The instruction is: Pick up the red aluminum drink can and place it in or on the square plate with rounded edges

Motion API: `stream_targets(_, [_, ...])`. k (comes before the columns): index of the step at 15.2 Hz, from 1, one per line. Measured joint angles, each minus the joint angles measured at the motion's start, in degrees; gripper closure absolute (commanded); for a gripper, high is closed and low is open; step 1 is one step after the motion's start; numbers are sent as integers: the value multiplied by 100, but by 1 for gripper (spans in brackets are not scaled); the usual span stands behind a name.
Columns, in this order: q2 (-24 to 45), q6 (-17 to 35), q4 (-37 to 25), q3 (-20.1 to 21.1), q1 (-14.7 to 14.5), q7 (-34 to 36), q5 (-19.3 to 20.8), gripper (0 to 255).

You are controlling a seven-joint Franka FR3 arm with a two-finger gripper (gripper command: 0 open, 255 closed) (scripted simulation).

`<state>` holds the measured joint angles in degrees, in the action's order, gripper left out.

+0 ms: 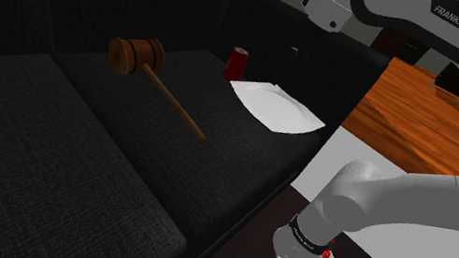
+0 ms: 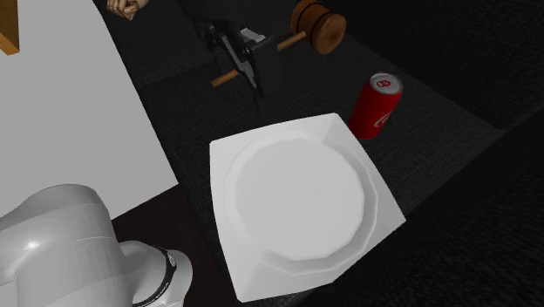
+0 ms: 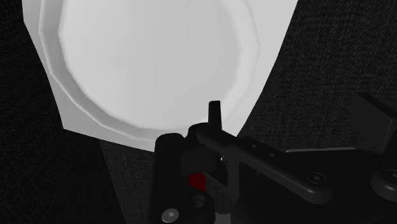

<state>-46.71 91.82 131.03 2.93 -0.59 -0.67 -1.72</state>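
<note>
Can (image 2: 377, 105) just beside plate (image 2: 225, 218) corner

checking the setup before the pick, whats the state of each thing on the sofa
can: upright on the sofa, beside the plate, not on it
plate: tilted on the sofa, nothing on it
mallet: lying on the sofa, apart from can and plate
</note>
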Motion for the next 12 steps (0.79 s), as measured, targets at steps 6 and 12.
stream_targets(6, [947, 179, -596, -141, 120, -87, 106, 0])
stream_targets(12, [2385, 229, -1732, -354, 272, -230, 213, 0])
